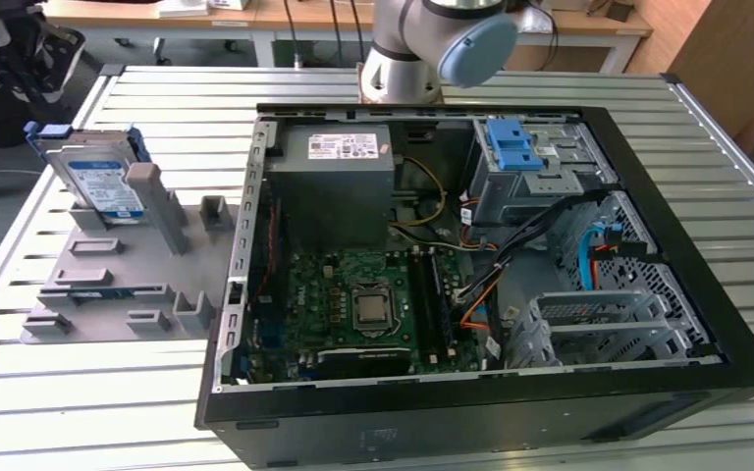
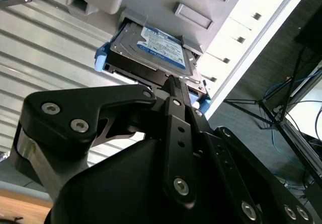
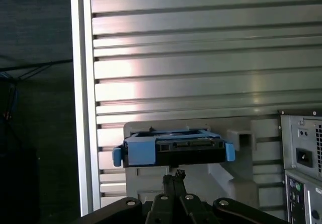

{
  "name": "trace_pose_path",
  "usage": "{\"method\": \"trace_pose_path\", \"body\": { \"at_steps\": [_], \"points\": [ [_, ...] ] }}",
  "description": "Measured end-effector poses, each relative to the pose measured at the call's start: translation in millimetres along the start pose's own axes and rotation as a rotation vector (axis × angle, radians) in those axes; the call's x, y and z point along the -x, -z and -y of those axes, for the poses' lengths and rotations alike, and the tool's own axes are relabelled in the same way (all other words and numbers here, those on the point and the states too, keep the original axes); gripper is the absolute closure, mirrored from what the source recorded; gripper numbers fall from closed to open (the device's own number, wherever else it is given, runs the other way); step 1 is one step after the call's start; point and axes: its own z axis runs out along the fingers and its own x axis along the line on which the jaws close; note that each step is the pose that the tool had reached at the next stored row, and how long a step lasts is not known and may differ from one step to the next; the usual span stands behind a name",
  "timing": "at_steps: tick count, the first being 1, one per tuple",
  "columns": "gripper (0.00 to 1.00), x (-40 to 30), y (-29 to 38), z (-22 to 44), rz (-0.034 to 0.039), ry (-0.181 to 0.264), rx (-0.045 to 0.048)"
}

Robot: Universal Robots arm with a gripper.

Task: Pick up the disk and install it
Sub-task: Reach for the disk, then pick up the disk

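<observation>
The disk (image 1: 99,182) is a silver drive with a white-and-blue label in a blue carrier. It stands tilted in a slot at the far end of the grey fixture block (image 1: 115,285), toward the exterior view's left. In both wrist views the disk (image 2: 161,48) (image 3: 173,148) lies just beyond the tips of my gripper (image 2: 173,83) (image 3: 174,174). The black fingers are pressed together with nothing between them. A gap separates the tips from the carrier's blue edge in the first wrist view.
An open black computer case (image 1: 482,245) lies on the slatted metal table (image 1: 181,98), beside the fixture. Inside it, a metal drive cage with a blue latch (image 1: 524,157) sits at the back right. The table edge (image 3: 80,108) drops to dark floor.
</observation>
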Motion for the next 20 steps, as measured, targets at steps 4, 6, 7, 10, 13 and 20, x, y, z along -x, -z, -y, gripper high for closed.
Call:
{"method": "trace_pose_path", "body": {
  "at_steps": [4, 6, 7, 10, 13, 20],
  "points": [
    [0.89, -11.6, -2.3, -6.6, -0.0007, 0.000, -0.0001],
    [0.89, -15.5, -2.7, -7.2, -0.0010, 0.000, -0.0001],
    [0.89, -15.6, -2.8, -7.1, -0.0009, 0.000, -0.0001],
    [0.89, -15.8, -2.7, -7.1, -0.0010, 0.000, -0.0001],
    [0.89, -15.9, -2.8, -7.1, -0.0009, 0.000, -0.0001],
    [0.89, -17.0, -2.8, -7.0, -0.0010, 0.000, -0.0001]
  ]
}}
